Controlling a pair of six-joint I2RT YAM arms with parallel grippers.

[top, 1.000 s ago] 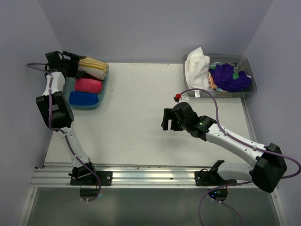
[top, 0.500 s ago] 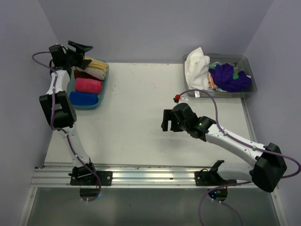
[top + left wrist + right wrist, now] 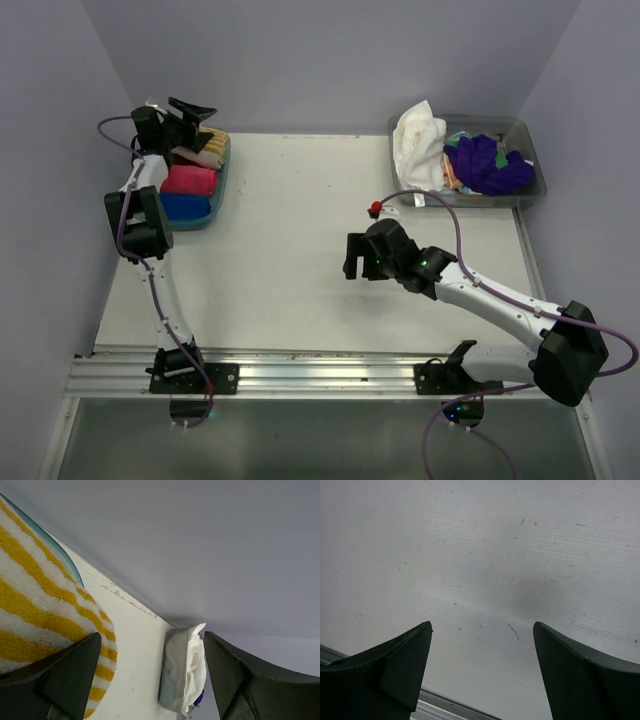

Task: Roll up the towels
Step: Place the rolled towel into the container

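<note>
The table (image 3: pixel 290 240) lies bare under my right gripper (image 3: pixel 352 258), whose jaws are spread wide with nothing between them but scuffed tabletop. Well beyond those jaws and off to their outer side sits the clear bin (image 3: pixel 500 200). A white towel (image 3: pixel 418 140) hangs over its rim and a purple towel (image 3: pixel 485 162) is bunched beside it, both unrolled. Under my left gripper (image 3: pixel 192 118) is the teal tray (image 3: pixel 224 172). The striped roll (image 3: pixel 208 145) sits just below and beside one finger, the pink roll (image 3: pixel 190 180) behind it, and the blue roll (image 3: pixel 185 207) nearest the arm's base.

The change is all on the left. Over the last second that arm has swung inward from the tray's outer corner, so the jaws now hang above the striped roll rather than at its end. They have narrowed a touch but stand apart, holding nothing. In the wrist view the striped roll is outside the gap, and the distant bin shows between the fingers.

I read this as a finished roll just set down. The next towel has to come from the bin, which the right gripper is nearer to.
</note>
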